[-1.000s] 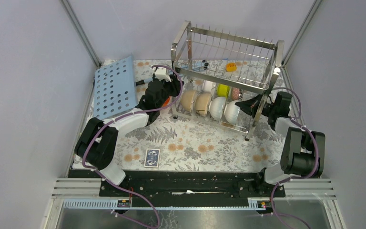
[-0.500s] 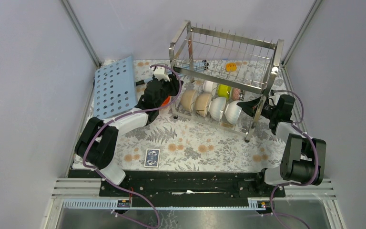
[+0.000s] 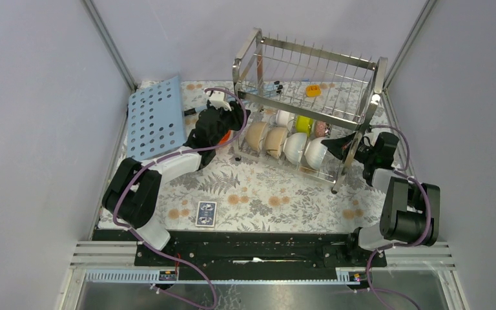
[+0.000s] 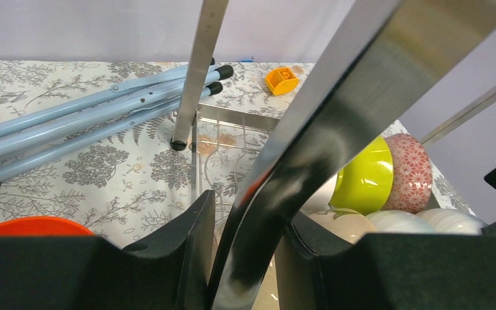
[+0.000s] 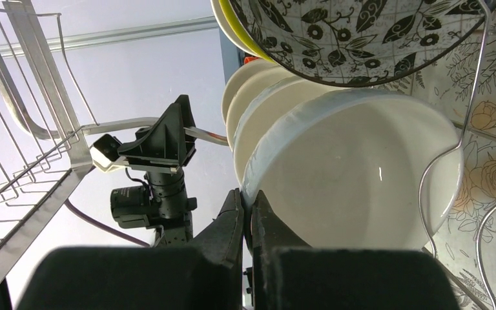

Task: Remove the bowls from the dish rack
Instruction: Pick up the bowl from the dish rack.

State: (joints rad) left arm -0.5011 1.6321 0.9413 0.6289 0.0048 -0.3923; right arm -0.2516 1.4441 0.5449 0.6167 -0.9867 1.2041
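Note:
The dish rack, shiny steel wire and tubing, stands at the back centre. My left gripper is shut on its left upright tube, one finger on each side. Several bowls stand on edge in the lower tier: beige ones on the left, white ones on the right, and a yellow-green bowl and a pink patterned bowl behind. My right gripper is shut on the rim of the rightmost white bowl, seen from above.
A light-blue perforated board leans at the back left, with its folded blue legs on the floral cloth. An orange thing lies beside my left gripper. A small yellow-orange block sits behind the rack. A card deck lies near the front.
The right arm's wrist has drawn slightly toward the near edge, the white bowl's rim still pinched. The left arm holds the rack tube as before.

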